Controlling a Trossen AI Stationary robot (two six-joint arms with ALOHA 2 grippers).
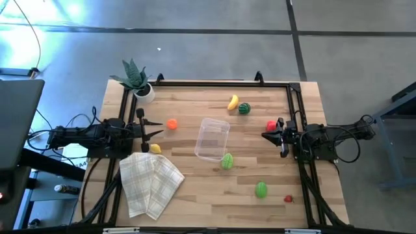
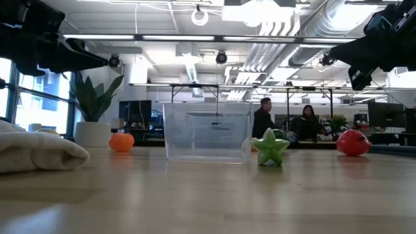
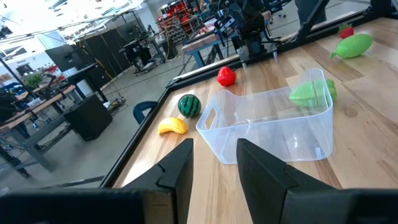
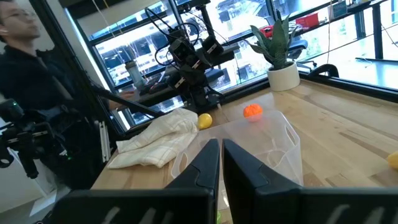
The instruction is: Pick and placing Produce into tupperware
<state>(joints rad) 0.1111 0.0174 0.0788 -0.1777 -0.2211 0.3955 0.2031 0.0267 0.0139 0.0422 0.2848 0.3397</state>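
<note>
Clear plastic tub (image 1: 212,139) sits empty mid-table, fruits scattered around it. Left gripper (image 1: 155,127), fingers partly spread, holds nothing; right gripper (image 1: 268,134) is pinched shut. Best start with the orange fruit (image 1: 171,123) nearest the left gripper.

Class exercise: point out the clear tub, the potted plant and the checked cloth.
clear tub (image 1: 212,138): high view, its floor.
potted plant (image 1: 134,75): high view, its leaves.
checked cloth (image 1: 151,183): high view, middle of the folds.

Grey concrete floor (image 1: 214,39) around the wooden surface (image 1: 195,195); behind it an open workshop — ceiling ducts (image 2: 286,26), strip lights, windows (image 4: 186,25), desks, two seated people (image 2: 286,120).
</note>
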